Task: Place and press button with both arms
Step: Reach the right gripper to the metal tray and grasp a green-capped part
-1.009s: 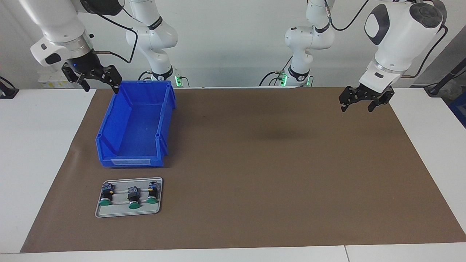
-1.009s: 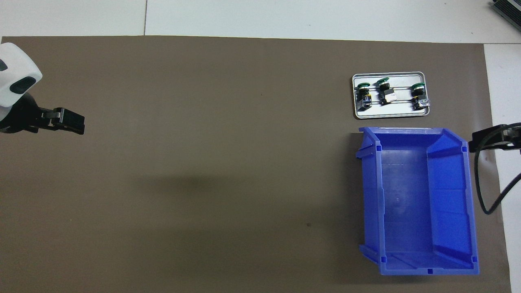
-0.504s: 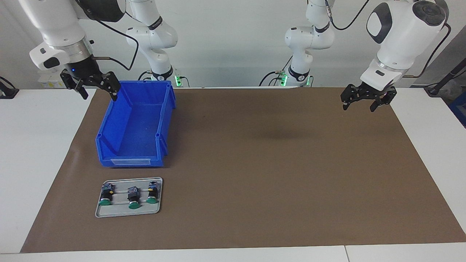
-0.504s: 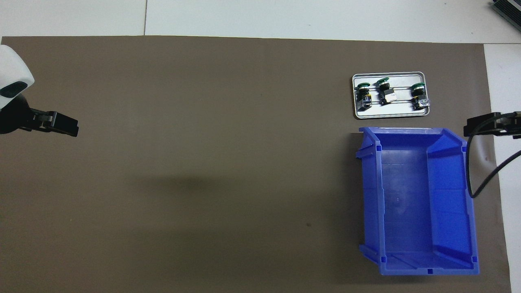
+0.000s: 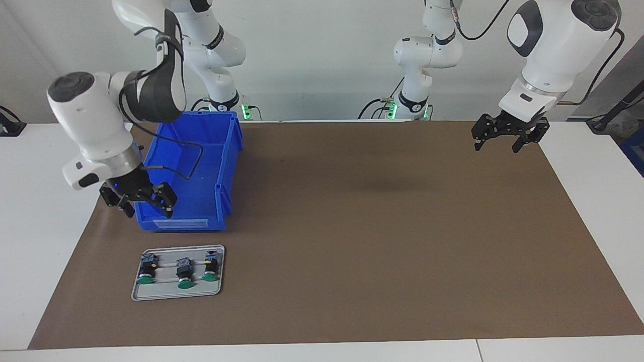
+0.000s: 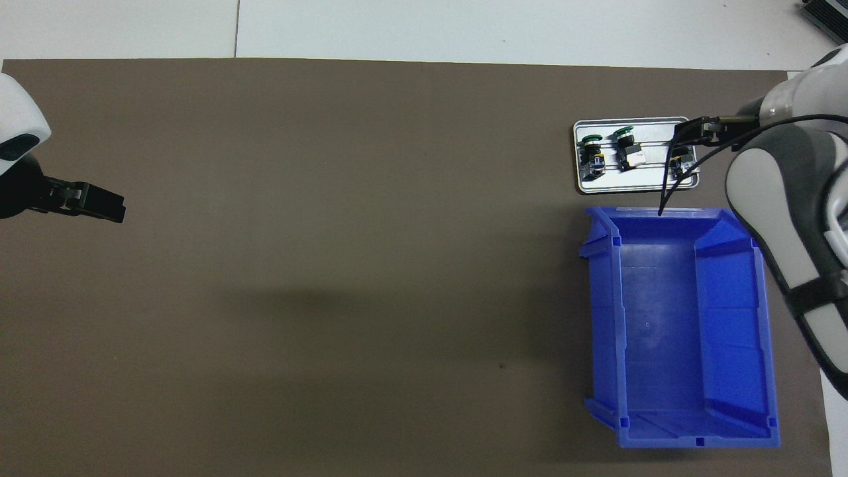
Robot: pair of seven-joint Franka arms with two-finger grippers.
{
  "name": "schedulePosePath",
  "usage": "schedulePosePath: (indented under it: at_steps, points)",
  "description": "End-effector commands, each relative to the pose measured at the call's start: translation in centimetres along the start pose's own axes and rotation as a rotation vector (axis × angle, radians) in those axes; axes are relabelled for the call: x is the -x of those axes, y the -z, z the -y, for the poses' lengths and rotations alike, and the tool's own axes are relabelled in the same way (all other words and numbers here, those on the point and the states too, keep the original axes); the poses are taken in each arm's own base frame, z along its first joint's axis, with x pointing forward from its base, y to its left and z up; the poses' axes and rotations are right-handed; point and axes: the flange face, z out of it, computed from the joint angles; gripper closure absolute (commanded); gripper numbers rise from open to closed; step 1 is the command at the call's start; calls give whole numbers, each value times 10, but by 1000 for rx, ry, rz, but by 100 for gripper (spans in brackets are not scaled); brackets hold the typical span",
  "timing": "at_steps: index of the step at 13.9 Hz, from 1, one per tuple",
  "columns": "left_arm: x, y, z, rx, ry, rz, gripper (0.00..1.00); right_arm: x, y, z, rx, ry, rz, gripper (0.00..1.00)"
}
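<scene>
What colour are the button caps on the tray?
Green caps on the buttons, clearest in the facing view.

A white table [image 5: 45, 211] under a brown mat [image 5: 382, 241], plain pale wall [image 5: 322, 60].

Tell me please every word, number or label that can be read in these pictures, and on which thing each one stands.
No text can be read.
The blue bin has a pale label strip on its end wall; no writing shows on it.
The arm bands carry dark markings, too small to read.
The buttons on the tray show no readable marking.

Brown mat [image 5: 382, 241], blue bin [image 5: 187, 173], tray [image 5: 177, 293]
</scene>
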Motion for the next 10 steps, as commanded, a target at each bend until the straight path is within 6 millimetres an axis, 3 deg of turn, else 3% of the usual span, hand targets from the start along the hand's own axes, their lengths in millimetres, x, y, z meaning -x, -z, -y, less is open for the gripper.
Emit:
schedulePosePath:
  at_steps: [1, 4, 7, 10]
  points:
    - [6, 4, 2, -11, -23, -5, 0, -30, -48, 0, -24, 38, -42, 0]
    - [9, 4, 15, -9, -2, 3, 0, -35, -103, 9, -67, 207, -78, 0]
    - [14, 6, 38, -9, -34, 0, 0, -24, -126, 12, -102, 308, -57, 0]
    - [14, 7, 40, -11, -32, -9, 0, -8, -149, 13, -100, 376, -37, 4]
